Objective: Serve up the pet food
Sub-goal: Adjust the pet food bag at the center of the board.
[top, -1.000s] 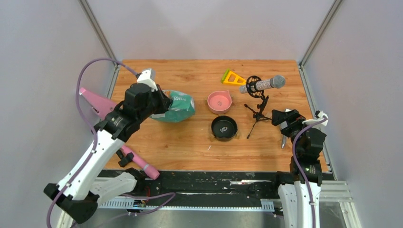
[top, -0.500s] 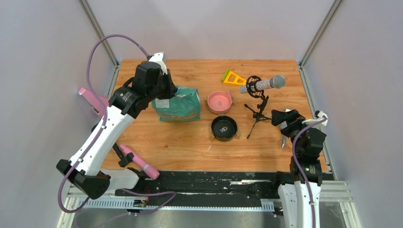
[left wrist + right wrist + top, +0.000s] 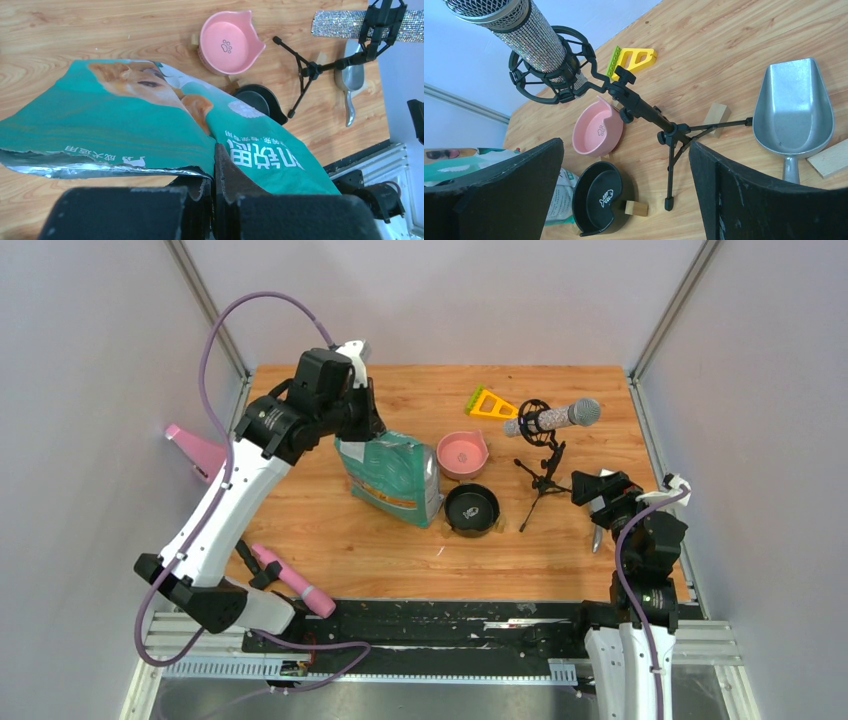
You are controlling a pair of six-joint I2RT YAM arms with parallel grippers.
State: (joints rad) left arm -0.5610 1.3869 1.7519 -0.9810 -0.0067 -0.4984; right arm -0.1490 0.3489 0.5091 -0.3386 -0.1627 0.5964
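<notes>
Gripping the silvery torn top edge of the pet food bag (image 3: 392,475), the left claw (image 3: 368,432) is fully closed, its two fingers pressed together on the foil. The teal bag with the golden dog hangs upright from that grip, slightly tilted, left of the middle of the worktop (image 3: 380,550). Whether its bottom rests on the wood cannot be told. Its right edge sits just beside the black bowl (image 3: 471,508), and in the left wrist view its lower corner overlaps that bowl's rim. The kibble itself cannot be seen in any view.

A pink bowl (image 3: 462,452) with a paw print stands just beyond the black one, to the right of the bag's top. Further right is a glittery microphone (image 3: 555,418) on a small black tripod, with a yellow plastic piece (image 3: 490,403) at the far side.

The right claw (image 3: 598,485) is spread wide with nothing between its fingers, hovering near the right edge of the worktop. A grey scoop (image 3: 794,107) lies beneath it, beside the tripod's legs.
</notes>
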